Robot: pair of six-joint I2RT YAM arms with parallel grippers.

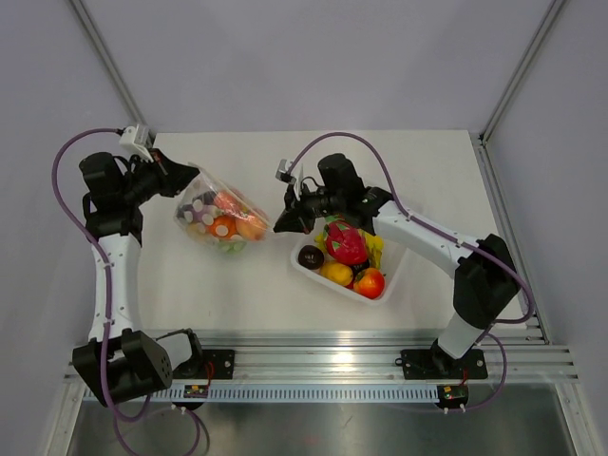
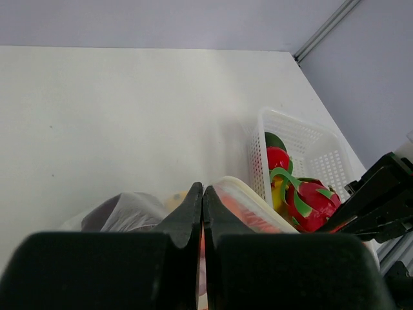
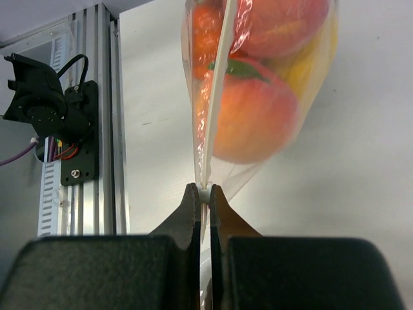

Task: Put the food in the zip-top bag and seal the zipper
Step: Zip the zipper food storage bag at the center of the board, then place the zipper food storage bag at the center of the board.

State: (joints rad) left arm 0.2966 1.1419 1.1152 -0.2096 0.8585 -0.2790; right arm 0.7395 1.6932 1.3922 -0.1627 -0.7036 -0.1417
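Left jaws pinched the bag [image 1: 220, 218], right jaws its zipper [image 3: 215, 97]; I saw some fruits [image 1: 224, 226] inside, dragon fruit [image 1: 346, 241] and others still in the tray [image 1: 378, 298]; sealing remained.

The white table [image 1: 399, 161] was matte and evenly lit, with only soft shadows. Plain pale grey walls [image 1: 304, 57] enclosed it on three sides, joined by aluminium corner posts [image 1: 105, 59]. A slotted aluminium rail [image 1: 332, 353] ran along the near edge.
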